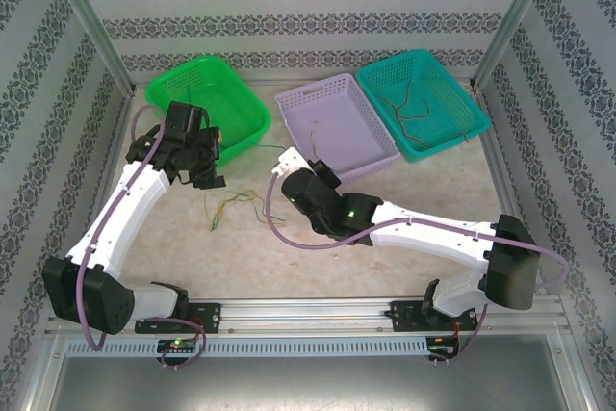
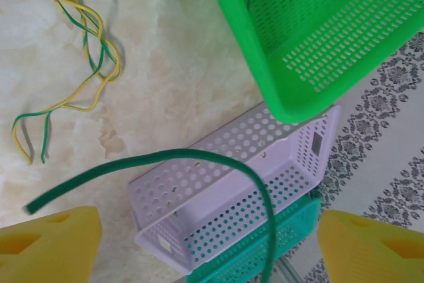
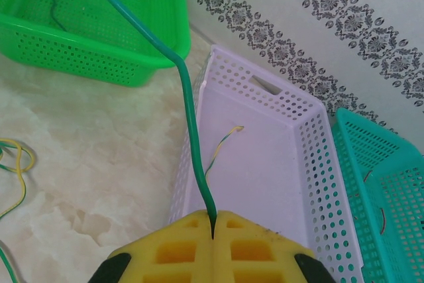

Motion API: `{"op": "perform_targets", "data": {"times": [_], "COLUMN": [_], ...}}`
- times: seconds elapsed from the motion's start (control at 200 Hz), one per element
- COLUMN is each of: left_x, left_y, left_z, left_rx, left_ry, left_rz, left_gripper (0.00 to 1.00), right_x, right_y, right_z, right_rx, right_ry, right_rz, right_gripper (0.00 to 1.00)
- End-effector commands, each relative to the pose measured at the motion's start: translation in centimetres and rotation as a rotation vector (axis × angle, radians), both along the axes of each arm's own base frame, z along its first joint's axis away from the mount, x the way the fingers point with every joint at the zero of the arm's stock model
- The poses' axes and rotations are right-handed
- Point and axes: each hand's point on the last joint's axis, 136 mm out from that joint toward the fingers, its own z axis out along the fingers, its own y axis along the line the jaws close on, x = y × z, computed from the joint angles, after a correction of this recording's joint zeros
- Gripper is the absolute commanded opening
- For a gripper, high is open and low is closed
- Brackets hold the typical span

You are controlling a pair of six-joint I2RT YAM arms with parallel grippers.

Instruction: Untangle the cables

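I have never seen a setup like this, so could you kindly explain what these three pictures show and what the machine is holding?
These are two robot arms bolted to the near edge of a table. The top picture looks down from above and behind them, showing the left arm and the right arm. The other two pictures come from cameras on their wrists; the yellow blocks are finger pads. On the table stand a green basket, a lilac basket and a teal basket, with loose yellow-and-green wires in front. The right gripper is shut on a green cable that runs towards the green basket. The left gripper is open and holds nothing; a green cable arcs in front of it.
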Motion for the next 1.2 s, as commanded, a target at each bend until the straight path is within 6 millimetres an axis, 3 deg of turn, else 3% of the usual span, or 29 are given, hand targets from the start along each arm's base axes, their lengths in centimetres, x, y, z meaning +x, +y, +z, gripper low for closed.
{"op": "perform_targets", "data": {"times": [0.0,0.225,0.465,0.595,0.689,1.049,1.119,1.199], "left_x": [0.9,0.8,3.3,3.6,3.3,2.1,2.7,5.6], "left_y": [0.2,0.5,1.1,2.1,2.4,3.5,4.4,5.2], "left_z": [2.2,0.8,-0.9,-1.4,-1.8,-1.7,-1.2,0.2], "left_rx": [-0.037,-0.060,-0.091,-0.069,-0.060,-0.009,0.039,0.112], "left_ry": [-0.062,-0.025,-0.031,-0.018,-0.007,0.001,-0.032,-0.135], "left_rz": [0.049,0.103,0.149,0.167,0.166,0.150,0.114,-0.021], "left_gripper": [0.85,0.83,0.79,0.75,0.66,0.12,0.00,0.00], "right_x": [-0.1,-0.2,-1.1,-1.5,-1.6,-1.8,-2.1,-3.1], "right_y": [-0.1,0.0,0.1,-0.2,-0.4,-0.9,-0.5,0.3], "right_z": [0.5,1.6,2.0,2.1,2.2,2.3,1.5,-0.6], "right_rx": [0.003,0.035,0.048,0.052,0.053,0.072,0.103,0.164], "right_ry": [-0.027,-0.044,-0.050,-0.054,-0.058,-0.032,0.048,0.236], "right_rz": [-0.016,-0.016,0.004,-0.003,-0.008,-0.005,0.053,0.165], "right_gripper": [0.00,0.00,0.00,0.00,0.00,0.00,0.00,0.00]}}
